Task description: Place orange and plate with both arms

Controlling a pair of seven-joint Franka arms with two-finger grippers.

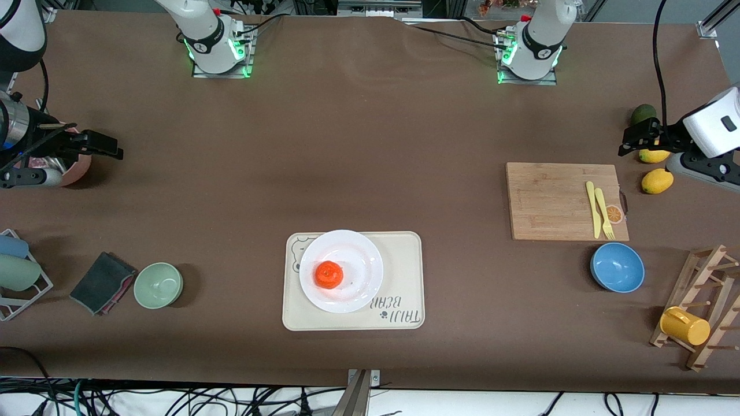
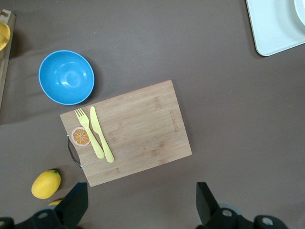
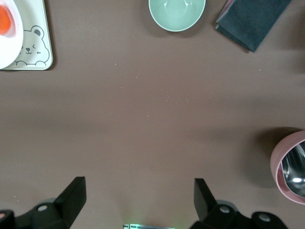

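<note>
The orange (image 1: 328,274) sits on the white plate (image 1: 363,259), off the plate's centre toward the right arm's end. The plate rests on a cream bear tray (image 1: 404,289) near the table's front edge. In the right wrist view only slivers of the orange (image 3: 4,20) and the plate (image 3: 10,47) show at the frame's edge. The left wrist view catches only the plate's rim (image 2: 301,10). My right gripper (image 1: 108,145) (image 3: 139,200) hangs open and empty at the right arm's end. At the left arm's end, my left gripper (image 1: 631,138) (image 2: 141,202) is open and empty above the lemons.
A wooden cutting board (image 1: 555,201) holds a yellow knife and fork. A blue bowl (image 1: 617,267) sits nearer the camera. Two lemons (image 1: 657,181) and a mug rack (image 1: 694,312) lie at the left arm's end. A green bowl (image 1: 158,284), dark cloth (image 1: 103,282) and pink bowl (image 3: 290,164) lie at the right arm's end.
</note>
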